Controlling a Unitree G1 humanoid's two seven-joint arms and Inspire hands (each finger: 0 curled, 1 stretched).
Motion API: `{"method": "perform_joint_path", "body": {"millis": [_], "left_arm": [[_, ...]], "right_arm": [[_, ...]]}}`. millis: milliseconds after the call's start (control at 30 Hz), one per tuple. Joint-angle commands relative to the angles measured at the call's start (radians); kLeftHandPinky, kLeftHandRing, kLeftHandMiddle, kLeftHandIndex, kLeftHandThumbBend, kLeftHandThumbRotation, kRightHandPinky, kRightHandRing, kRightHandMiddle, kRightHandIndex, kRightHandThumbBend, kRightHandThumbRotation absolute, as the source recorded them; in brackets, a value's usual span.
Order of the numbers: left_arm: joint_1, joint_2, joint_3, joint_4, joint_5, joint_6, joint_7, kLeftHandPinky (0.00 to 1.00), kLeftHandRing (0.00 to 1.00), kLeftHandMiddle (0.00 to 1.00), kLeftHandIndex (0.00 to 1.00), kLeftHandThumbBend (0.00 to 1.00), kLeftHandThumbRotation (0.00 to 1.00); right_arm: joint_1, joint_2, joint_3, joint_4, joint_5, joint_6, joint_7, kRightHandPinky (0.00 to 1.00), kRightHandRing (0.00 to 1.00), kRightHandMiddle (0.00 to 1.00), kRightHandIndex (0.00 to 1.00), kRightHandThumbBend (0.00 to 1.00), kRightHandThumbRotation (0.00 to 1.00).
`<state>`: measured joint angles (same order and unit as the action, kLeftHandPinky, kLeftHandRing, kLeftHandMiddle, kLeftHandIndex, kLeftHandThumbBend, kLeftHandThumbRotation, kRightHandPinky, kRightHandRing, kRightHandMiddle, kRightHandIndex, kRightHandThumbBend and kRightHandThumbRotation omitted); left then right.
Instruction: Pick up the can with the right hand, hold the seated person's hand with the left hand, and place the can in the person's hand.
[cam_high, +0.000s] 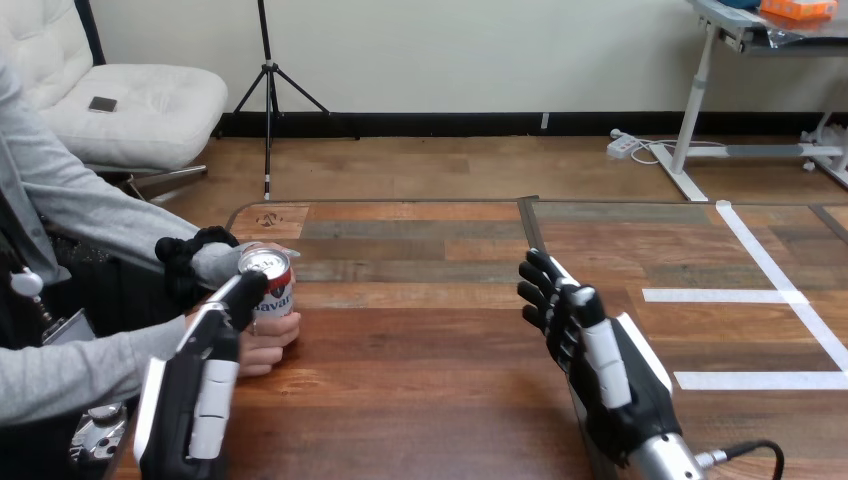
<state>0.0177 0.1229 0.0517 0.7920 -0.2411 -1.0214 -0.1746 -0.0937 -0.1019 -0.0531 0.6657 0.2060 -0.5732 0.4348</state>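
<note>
A red and white can (272, 285) stands upright at the table's left side, resting in the person's hand (268, 348), whose fingers wrap its lower part. The person's other wrist (215, 262) comes in just behind the can; that hand is mostly hidden. My left hand (205, 375) reaches up from the bottom left, its straight fingers (243, 296) lying against the can's left side and over the person's hand. I see no finger curled round either. My right hand (580, 335) hovers over the table's middle, open and empty, well apart from the can.
White tape lines (760, 295) mark the table's right part. A dark seam (530, 225) runs from the far edge of the wooden table (420, 330) toward me. The person's arms take up the left edge.
</note>
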Motion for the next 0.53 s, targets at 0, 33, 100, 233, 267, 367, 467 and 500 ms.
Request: {"method": "perform_joint_path", "body": {"millis": [0,33,100,233,267,367,467,500], "left_arm": [[-0.074,-0.03,0.035,-0.023,-0.055,0.013,-0.035,0.97,0.9,0.88,0.85,0.68,1.0],[-0.078,-0.034,0.04,-0.021,-0.058,0.016,-0.037,0.98,0.9,0.87,0.85,0.68,1.0],[-0.081,-0.04,0.047,-0.019,-0.063,0.019,-0.043,0.99,0.9,0.88,0.85,0.67,1.0],[-0.086,-0.044,0.056,-0.019,-0.068,0.028,-0.061,1.0,0.92,0.88,0.85,0.66,1.0],[-0.088,-0.044,0.059,-0.017,-0.066,0.029,-0.064,1.0,0.92,0.89,0.85,0.65,1.0],[-0.091,-0.047,0.067,-0.013,-0.057,0.032,-0.07,1.0,0.93,0.89,0.85,0.63,1.0],[-0.088,-0.053,0.069,-0.023,-0.048,0.043,-0.067,1.0,0.93,0.89,0.85,0.62,1.0],[-0.087,-0.054,0.07,-0.027,-0.046,0.046,-0.065,1.0,0.93,0.89,0.85,0.62,1.0]], "right_arm": [[-0.077,0.019,-0.035,0.043,0.038,-0.046,0.019,1.0,0.95,0.94,0.93,0.87,1.0],[-0.079,0.021,-0.039,0.049,0.043,-0.046,0.022,1.0,0.95,0.94,0.93,0.87,1.0],[-0.082,0.023,-0.043,0.057,0.048,-0.049,0.026,1.0,0.94,0.94,0.93,0.87,1.0],[-0.085,0.024,-0.047,0.062,0.055,-0.036,0.035,1.0,0.93,0.93,0.92,0.87,1.0],[-0.085,0.023,-0.047,0.062,0.055,-0.031,0.037,1.0,0.93,0.93,0.92,0.88,1.0],[-0.083,0.022,-0.048,0.055,0.054,-0.015,0.047,0.99,0.92,0.93,0.92,0.88,1.0],[-0.078,0.017,-0.045,0.044,0.049,0.002,0.056,0.98,0.92,0.92,0.93,0.87,1.0],[-0.076,0.016,-0.044,0.041,0.048,0.005,0.058,0.97,0.91,0.92,0.93,0.87,1.0]]}}
